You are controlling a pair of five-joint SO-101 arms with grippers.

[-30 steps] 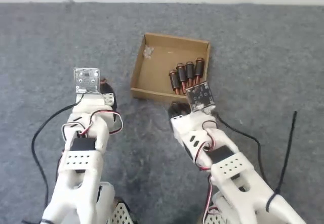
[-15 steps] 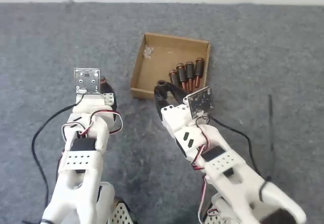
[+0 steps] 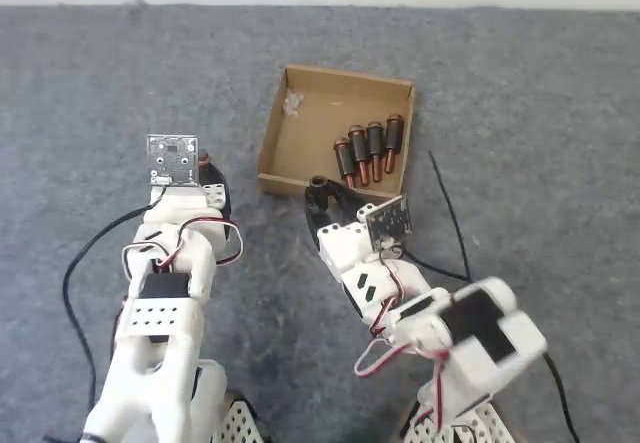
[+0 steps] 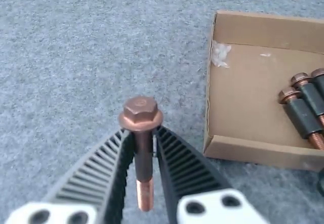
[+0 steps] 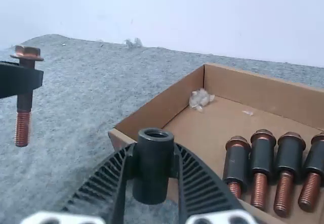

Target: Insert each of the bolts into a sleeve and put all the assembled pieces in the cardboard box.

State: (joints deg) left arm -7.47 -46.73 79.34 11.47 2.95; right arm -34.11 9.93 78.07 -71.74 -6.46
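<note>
High view: you've got the cardboard box (image 3: 272, 151) on the grey table (image 3: 520, 93), open top. Four assembled pieces (image 3: 366, 150) lie side by side against its right wall, bolt heads toward the far side. A bit of white fluff (image 3: 293, 103) sits in the far left corner. Your left hand (image 3: 206, 168) is off to the left of the box, closed around a bolt (image 3: 203, 156). Your right hand (image 3: 322, 195) sits just at the box's near wall, closed around a black sleeve (image 3: 318, 182). The two hands are well apart.

Left wrist view: the box (image 4: 243, 102) is off to one side, with three of the assembled pieces (image 4: 298, 114) inside it and the fluff (image 4: 220, 53) in its corner. Your left hand (image 4: 142, 133) is nearly closed, both fingers pinching the bolt (image 4: 141, 114) on the shank just under the hex head. The threaded end sticks out below the grip.

Right wrist view: the box (image 5: 202, 128) is ahead, four assembled pieces (image 5: 273, 166) in a row and fluff (image 5: 201, 98) by the back wall. Your right hand (image 5: 153, 152) is nearly closed, fingers clamped on the sleeve (image 5: 153, 168), which stands upright, bore facing up, in front of the box's near corner. Farther off, the left hand (image 5: 20, 80) holds the bolt (image 5: 23, 110) upright, head up, above the table.
</note>
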